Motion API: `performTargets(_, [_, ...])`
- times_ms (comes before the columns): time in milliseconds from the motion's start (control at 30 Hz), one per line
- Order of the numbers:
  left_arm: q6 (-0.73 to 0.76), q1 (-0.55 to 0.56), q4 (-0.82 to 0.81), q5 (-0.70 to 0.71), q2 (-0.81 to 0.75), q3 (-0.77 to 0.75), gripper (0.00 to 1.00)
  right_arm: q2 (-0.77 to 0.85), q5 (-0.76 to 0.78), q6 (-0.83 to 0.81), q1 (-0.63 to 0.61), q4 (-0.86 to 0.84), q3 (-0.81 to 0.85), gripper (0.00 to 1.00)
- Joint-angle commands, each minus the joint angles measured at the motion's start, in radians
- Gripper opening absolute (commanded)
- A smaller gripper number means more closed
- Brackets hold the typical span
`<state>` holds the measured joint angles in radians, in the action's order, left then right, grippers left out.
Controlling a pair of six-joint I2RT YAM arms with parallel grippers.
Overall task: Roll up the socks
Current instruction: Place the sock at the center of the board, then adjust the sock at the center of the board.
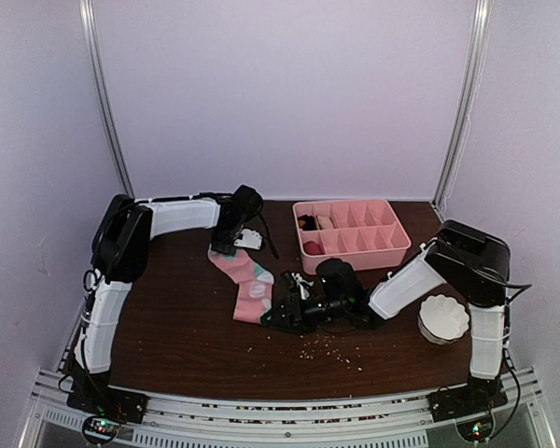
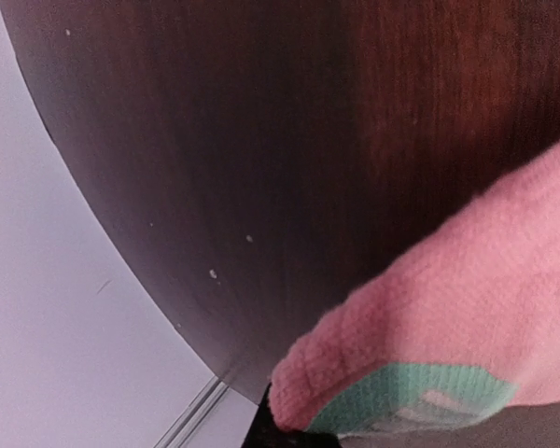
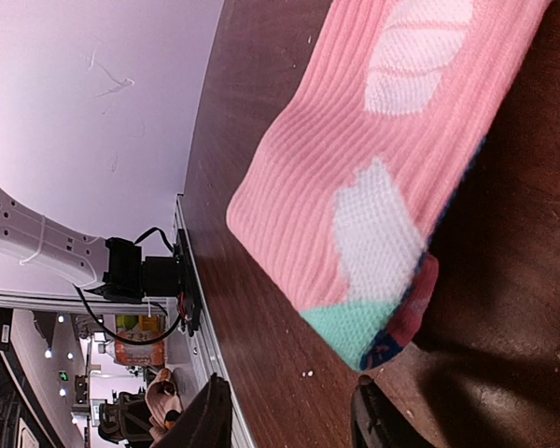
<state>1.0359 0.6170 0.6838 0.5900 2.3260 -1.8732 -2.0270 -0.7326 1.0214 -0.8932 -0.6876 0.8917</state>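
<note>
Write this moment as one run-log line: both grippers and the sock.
left gripper: shut on pink sock, far end | right gripper: open, at near end | pink sock: unrolled, on table

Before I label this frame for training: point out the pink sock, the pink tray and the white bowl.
pink sock (image 1: 243, 275), top view, its middle.
pink tray (image 1: 383, 254), top view, front wall.
white bowl (image 1: 445, 299), top view, far rim.

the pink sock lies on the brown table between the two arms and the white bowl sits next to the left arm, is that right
No, the white bowl sits next to the right arm, not the left, as the top external view shows. The pink sock does lie on the brown table between the two arms.
</note>
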Motion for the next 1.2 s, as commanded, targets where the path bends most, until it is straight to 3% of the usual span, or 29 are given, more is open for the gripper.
performTargets(0, [-0.099,0.008,0.043,-0.018,0.027,-0.060,0.41,-0.037,-0.012,0.050,0.001,-0.114,-0.013,0.44])
performTargets(100, [-0.127,0.002,0.045,-0.062,-0.016,-0.061,0.90,-0.031,0.014,-0.005,0.007,-0.033,0.016,0.44])
performTargets(133, [-0.139,-0.001,0.056,-0.084,-0.039,-0.061,0.97,-0.030,0.017,-0.032,0.007,0.009,0.035,0.44])
performTargets(400, [-0.263,-0.007,0.203,-0.284,-0.281,-0.014,0.98,-0.050,0.025,-0.112,0.009,0.148,0.135,0.29])
performTargets(567, [-0.316,-0.007,0.237,-0.477,-0.410,0.187,0.98,-0.052,0.015,-0.133,0.010,0.147,0.145,0.21])
performTargets(767, [-0.390,-0.007,0.208,-0.596,-0.348,0.250,0.98,-0.044,-0.009,-0.111,0.008,0.133,0.162,0.15])
performTargets(933, [-0.419,-0.007,0.215,-0.701,-0.277,0.201,0.98,-0.043,-0.003,-0.139,-0.005,0.163,0.183,0.25])
performTargets(1167, [-0.455,-0.006,0.239,-0.699,-0.170,0.166,0.95,-0.124,0.005,-0.143,-0.024,0.142,0.222,0.26])
